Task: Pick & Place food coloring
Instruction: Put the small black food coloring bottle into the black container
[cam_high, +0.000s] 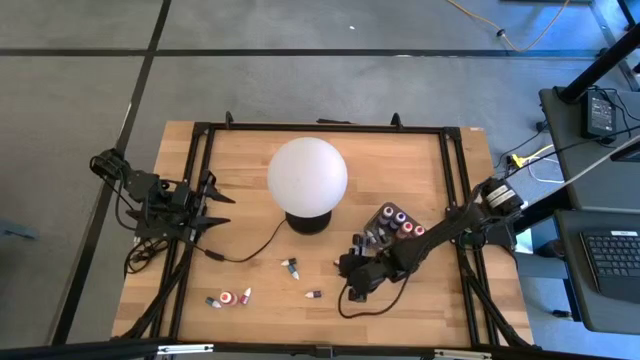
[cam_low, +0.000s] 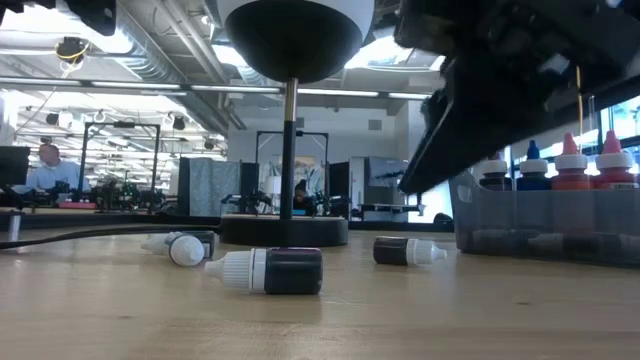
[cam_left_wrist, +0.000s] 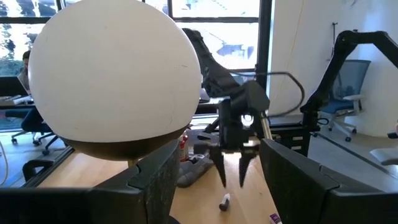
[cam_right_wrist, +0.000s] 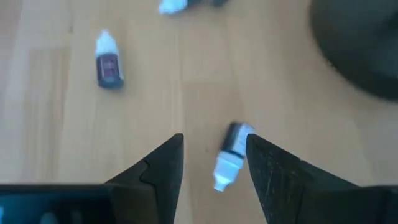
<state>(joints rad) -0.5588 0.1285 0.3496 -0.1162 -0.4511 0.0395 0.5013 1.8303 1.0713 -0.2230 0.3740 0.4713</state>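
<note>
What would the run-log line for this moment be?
phase: approach | right tool: open, above lying bottle | left tool: open, idle at table's left edge | tray: holds upright bottles

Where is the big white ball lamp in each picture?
High view: ball lamp in the middle of the table.
Low view: only its underside, top centre, on a thin stem.
Left wrist view: huge, straight ahead past the fingers.
Right wrist view: ball not in it; a dark curved edge may be its base.
Shared landmark: the right gripper, beside the lamp, over a lying bottle.
</note>
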